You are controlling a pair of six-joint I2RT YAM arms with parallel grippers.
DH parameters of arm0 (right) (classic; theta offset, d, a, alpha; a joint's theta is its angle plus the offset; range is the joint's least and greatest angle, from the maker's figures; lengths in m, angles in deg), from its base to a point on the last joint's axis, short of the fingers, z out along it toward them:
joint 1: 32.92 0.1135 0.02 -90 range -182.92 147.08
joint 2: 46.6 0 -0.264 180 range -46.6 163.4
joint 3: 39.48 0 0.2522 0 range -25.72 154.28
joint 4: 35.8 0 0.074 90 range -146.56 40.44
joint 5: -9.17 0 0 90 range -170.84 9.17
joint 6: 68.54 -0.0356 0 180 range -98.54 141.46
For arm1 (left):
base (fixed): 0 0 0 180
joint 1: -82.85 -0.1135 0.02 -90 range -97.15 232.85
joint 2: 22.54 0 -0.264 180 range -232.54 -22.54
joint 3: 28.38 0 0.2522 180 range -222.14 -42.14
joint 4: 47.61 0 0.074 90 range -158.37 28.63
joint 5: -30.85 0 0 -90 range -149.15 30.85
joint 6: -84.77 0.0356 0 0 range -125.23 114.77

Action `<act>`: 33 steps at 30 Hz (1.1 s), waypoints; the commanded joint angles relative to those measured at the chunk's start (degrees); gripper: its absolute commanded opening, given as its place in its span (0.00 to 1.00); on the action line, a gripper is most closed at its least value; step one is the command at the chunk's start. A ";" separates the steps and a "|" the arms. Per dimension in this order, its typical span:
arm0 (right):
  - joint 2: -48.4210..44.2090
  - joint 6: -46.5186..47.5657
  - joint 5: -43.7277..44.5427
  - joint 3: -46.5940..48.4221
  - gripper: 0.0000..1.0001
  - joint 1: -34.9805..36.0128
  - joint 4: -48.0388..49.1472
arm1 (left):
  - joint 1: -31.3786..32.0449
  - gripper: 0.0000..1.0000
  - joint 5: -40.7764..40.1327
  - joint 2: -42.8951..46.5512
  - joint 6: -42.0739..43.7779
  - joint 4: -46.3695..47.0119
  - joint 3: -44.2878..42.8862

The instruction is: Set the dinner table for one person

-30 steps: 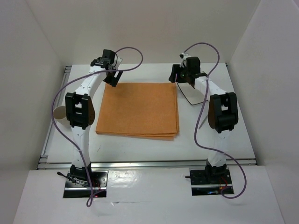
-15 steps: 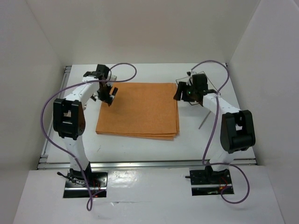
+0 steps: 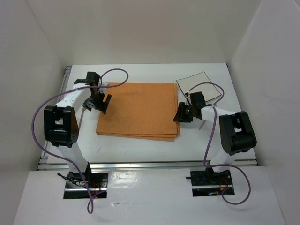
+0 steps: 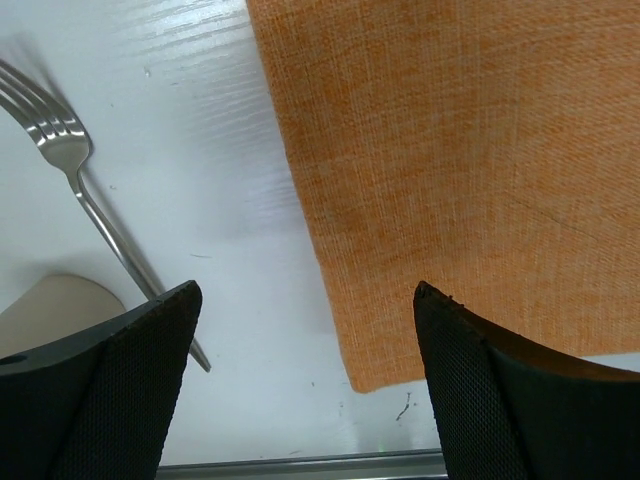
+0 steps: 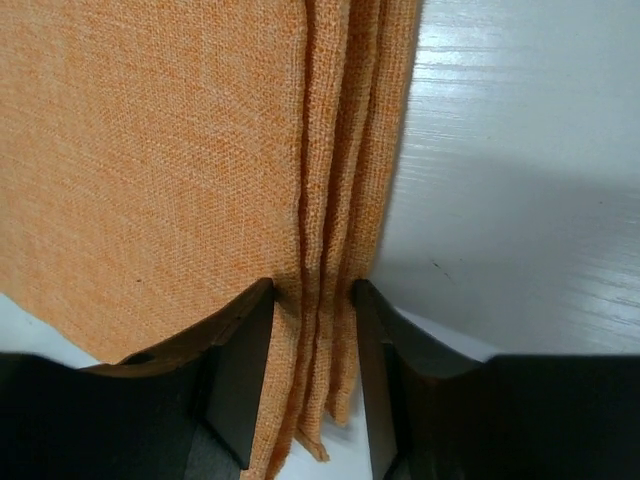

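The dinner table (image 3: 140, 145) is the broad white top that fills the enclosure, with both arms bolted at its near edge. On its middle lies an orange cloth (image 3: 140, 110), folded into several layers and lying flat. The left gripper (image 3: 102, 104) hangs over the cloth's left edge with its jaws wide apart and nothing between them. Its wrist view looks down on that edge and the cloth's corner, with bare table beside them. Just left of the cloth a steel fork (image 4: 78, 180) lies flat on the table, apart from the cloth. Its handle runs toward a beige rounded thing (image 4: 50, 310), which is only partly in view. The right gripper (image 3: 179, 116) sits low at the cloth's right edge, jaws narrow and astride the stacked folds. Whether they press the cloth cannot be told. Farther back, near the far right corner, a square white plate (image 3: 190, 83) with a dark rim rests on the table, just clear of the cloth.
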 commanded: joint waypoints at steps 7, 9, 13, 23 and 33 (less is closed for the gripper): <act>-0.98 -1.44 3.68 -1.56 0.00 0.47 1.68 | -1.54 0.93 1.84 5.76 0.30 0.60 3.25; -3.08 -0.82 4.39 -1.56 0.00 -0.15 0.19 | -1.54 0.93 1.84 6.38 0.31 0.07 3.25; -5.11 0.59 5.71 -2.17 0.00 -1.29 -1.40 | -1.54 0.93 1.84 8.22 0.31 0.07 3.78; -4.24 3.57 5.71 -0.52 0.00 -3.05 -2.45 | -1.54 0.94 1.84 9.81 0.31 -0.46 4.31; -7.39 1.48 7.90 6.25 0.62 -6.64 -8.78 | -1.54 0.94 2.37 11.56 0.31 -0.99 4.83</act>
